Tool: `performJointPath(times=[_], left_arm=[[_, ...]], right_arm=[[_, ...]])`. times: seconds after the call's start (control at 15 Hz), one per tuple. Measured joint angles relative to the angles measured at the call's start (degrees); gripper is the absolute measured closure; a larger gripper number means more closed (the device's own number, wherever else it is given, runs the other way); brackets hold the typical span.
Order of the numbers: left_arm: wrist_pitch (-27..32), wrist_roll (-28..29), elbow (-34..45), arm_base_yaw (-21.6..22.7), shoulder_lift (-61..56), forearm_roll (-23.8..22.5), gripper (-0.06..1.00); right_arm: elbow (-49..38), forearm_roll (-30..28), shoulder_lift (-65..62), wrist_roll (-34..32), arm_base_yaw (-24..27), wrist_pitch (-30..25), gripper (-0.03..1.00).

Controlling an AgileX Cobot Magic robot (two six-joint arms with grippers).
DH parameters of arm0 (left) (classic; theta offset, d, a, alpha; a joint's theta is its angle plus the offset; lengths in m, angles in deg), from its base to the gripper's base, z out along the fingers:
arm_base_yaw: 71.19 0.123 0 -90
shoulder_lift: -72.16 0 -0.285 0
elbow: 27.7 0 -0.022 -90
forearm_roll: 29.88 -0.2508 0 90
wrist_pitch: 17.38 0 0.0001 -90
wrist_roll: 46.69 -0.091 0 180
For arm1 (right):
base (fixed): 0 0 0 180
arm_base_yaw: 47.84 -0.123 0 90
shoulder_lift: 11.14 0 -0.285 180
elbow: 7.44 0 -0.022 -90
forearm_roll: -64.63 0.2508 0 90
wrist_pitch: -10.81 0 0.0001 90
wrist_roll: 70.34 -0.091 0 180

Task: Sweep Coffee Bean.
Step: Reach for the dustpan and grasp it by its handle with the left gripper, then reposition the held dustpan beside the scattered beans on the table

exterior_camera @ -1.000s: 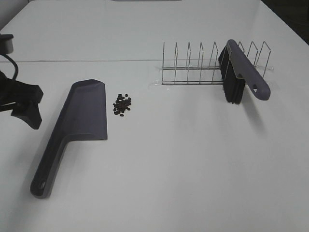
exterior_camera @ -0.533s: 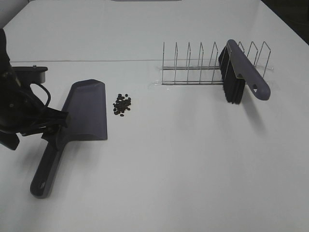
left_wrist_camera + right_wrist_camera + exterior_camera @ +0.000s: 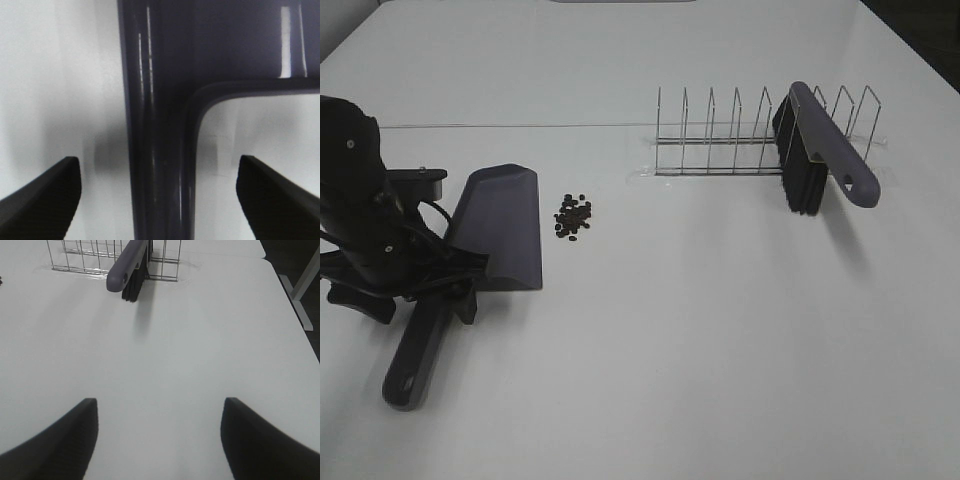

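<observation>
Grey dustpan is lying flat on the white counter, blade pointing away from the left arm's base. Left pincer is hanging low over the dustpan's handle, right where the handle is widening into the blade. Its jaws are standing wide apart and straddling the handle; a strip of bare counter is showing on each side between the dark fingers and the handle, so nothing is being gripped. Coffee bean cluster is sitting loose on the counter, forward of the left pincer and off to its right-arm side, just beside the blade's long edge but not touching it, and apart from the pincer itself. Right pincer is out of the high camera's view; its wrist camera is showing both fingers spread, with only bare counter lying between them, so it is open and holding nothing. Ahead of the right pincer and well apart from it, a wire rack is standing on the counter. A grey-handled brush with black bristles is leaning in that rack, handle end angling out toward the right pincer, bristles pointing down.
</observation>
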Motion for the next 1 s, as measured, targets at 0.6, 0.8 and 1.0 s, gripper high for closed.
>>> performJointPath(times=[0.6, 0.8, 1.0], left_arm=[[-0.46, 0.92, -0.57, 0.0, 2.12, -0.92, 0.6], [-0.4, 2.06, -0.57, 0.0, 2.12, -0.57, 0.59], [-0.11, 2.75, -0.46, 0.0, 0.8, -0.46, 0.59]], right_arm=[[0.0, 0.0, 0.0, 0.0, 0.0, 0.0, 0.29], [0.0, 0.0, 0.0, 0.0, 0.0, 0.0, 0.29], [0.0, 0.0, 0.0, 0.0, 0.0, 0.0, 0.29]])
